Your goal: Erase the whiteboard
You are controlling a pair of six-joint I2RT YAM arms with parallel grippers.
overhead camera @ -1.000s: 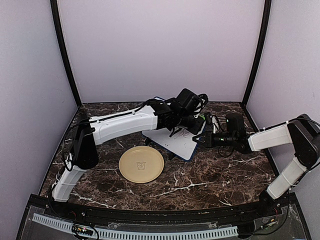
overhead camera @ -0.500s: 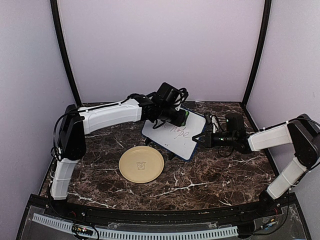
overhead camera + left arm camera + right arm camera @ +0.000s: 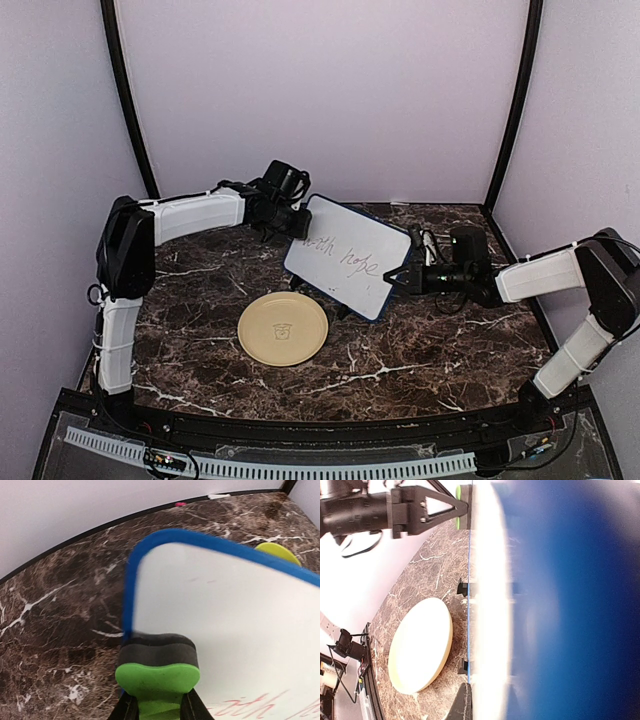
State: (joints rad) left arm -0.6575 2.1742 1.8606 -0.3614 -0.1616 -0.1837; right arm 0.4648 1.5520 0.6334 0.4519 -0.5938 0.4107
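Stretching lower-right from the eraser clamped in the left gripper, the written whiteboard is pinched by the right gripper.

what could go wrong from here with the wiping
1. The eraser in the left claw sits at the whiteboard's left edge, partly overhanging it; a stroke from there might slip off the edge or miss the red writing.
2. Only the right claw seems to steady the whiteboard, at its right edge; a hard push could tilt it or shove it into the plate.
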